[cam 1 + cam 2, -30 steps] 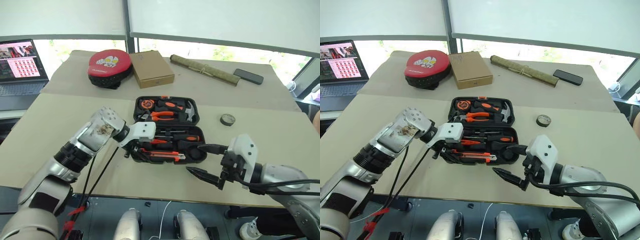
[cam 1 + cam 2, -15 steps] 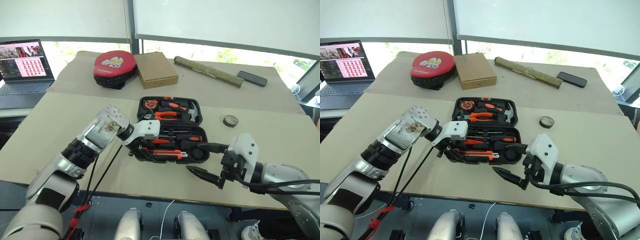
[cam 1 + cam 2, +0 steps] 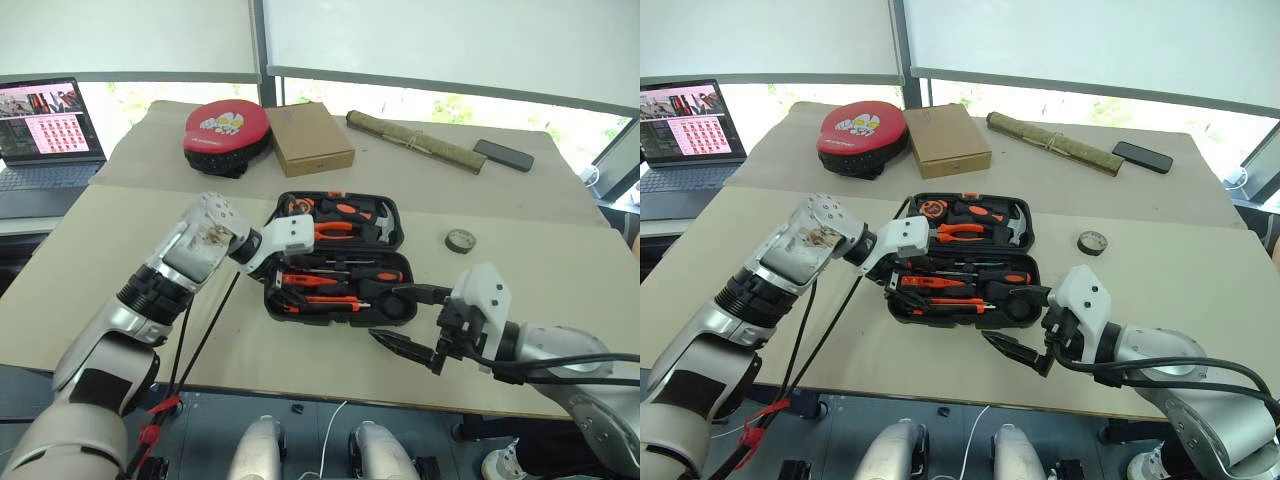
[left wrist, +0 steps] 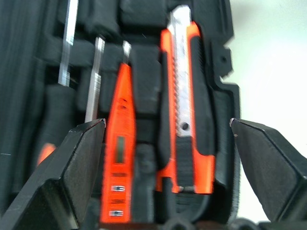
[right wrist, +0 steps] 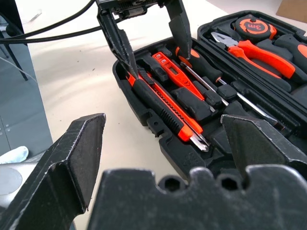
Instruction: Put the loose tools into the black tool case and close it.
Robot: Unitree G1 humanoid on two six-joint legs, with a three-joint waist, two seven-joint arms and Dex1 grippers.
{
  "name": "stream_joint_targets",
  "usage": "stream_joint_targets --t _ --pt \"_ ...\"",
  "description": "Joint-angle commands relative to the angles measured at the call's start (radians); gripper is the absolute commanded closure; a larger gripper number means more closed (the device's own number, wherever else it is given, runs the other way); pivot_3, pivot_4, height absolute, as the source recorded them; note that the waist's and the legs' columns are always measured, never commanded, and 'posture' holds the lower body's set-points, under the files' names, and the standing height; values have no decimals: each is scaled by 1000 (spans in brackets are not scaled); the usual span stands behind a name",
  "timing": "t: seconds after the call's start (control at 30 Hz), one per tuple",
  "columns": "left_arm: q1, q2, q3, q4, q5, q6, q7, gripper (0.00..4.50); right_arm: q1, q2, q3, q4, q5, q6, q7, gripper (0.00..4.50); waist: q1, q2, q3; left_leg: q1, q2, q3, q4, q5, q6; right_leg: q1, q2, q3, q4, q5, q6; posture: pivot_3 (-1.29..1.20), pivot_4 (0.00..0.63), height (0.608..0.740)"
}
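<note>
The black tool case (image 3: 402,238) lies open in the middle of the table. In its near half, a black-and-orange utility knife (image 4: 187,110) rests in the front slot, beside an orange screwdriver (image 4: 119,143) and two black-handled screwdrivers (image 5: 206,72). My left gripper (image 4: 165,123) hangs open just above the knife's left end with nothing between its fingers. My right gripper (image 3: 400,320) stands open and empty at the case's near right corner, pointing left along it.
The case's far half holds pliers (image 3: 335,228), a hammer and a tape measure. Behind it lie a red-and-black pad (image 3: 222,132), a cardboard box (image 3: 311,137), a rolled mat (image 3: 420,140) and a phone (image 3: 512,154). A tape roll (image 3: 460,240) sits to the right, a laptop (image 3: 45,125) far left.
My left gripper has spread its fingers and lifted off the case's front left corner, leaving the utility knife in its slot. The right gripper has stayed put.
</note>
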Motion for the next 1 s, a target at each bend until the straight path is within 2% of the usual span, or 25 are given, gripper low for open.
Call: stream_joint_targets --t 0.03,0.3,0.33,1.0 --pt "21 -2 47 -3 -30 -28 12 1192 1 0 -17 -16 -6 -19 2 0 0 0 0 0 0 0 0 0 0 0 0 0 0 0 0 0 150 740" --pt "82 17 30 -63 -36 -49 1 4238 28 -18 -41 -30 -8 -19 21 0 -1 0 0 0 0 0 0 0 0 0 0 0 0 0 0 0 150 740" --pt "87 18 25 -67 -35 -49 -1 4448 30 -20 -42 -33 -7 -18 22 0 0 0 0 0 0 0 0 0 0 0 0 0 0 0 0 0 150 740" --pt "183 54 -111 -66 124 -245 -25 4448 42 -12 -33 -43 -10 -8 7 0 -10 1 -1 1 0 0 -1 0 0 1 0 1 0 0 0 0 150 740"
